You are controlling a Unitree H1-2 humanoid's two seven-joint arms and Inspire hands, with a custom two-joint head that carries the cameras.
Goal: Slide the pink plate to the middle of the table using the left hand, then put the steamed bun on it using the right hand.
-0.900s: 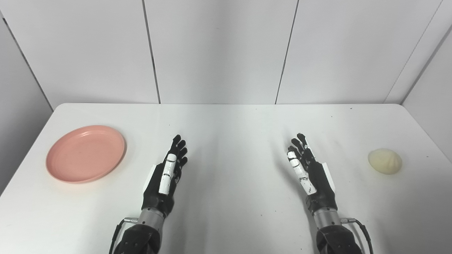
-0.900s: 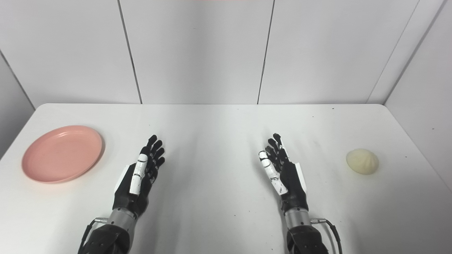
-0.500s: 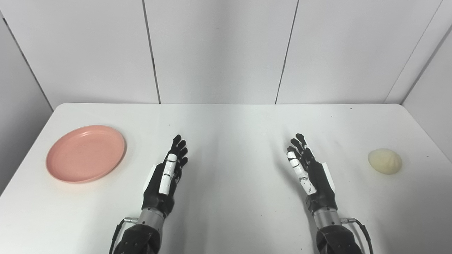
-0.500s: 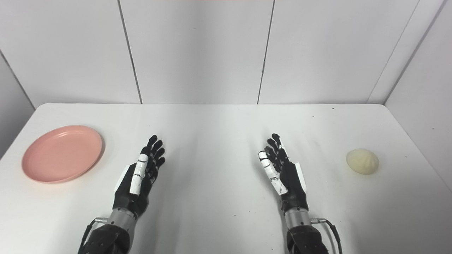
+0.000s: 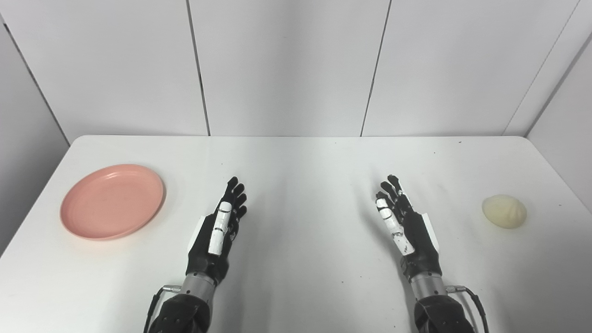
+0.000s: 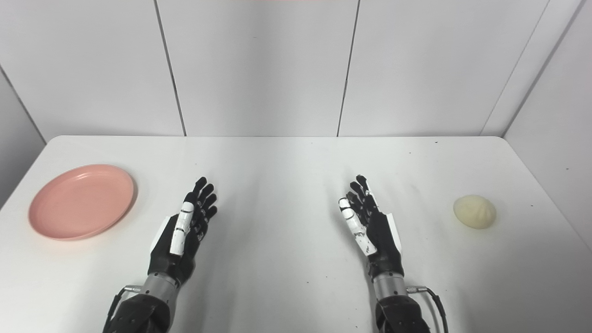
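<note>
1. Nothing is moving since a moment ago: left hand (image 5: 216, 231) and right hand (image 5: 407, 226) are hovering, fingers spread, holding nothing.
2. Pink plate (image 5: 112, 201) is sitting far left on the surface (image 5: 305, 166); steamed bun (image 5: 504, 211) far right.

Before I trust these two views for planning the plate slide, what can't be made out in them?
- Palm of the left robot hand and right robot hand: both stand edge-on in both eye views, so the inner faces are hidden.
- Arms: cut off by the bottom edge.
- Underside of the steamed bun and pink plate: hidden by their own bodies.
- Near edge of the table: outside both frames.
</note>
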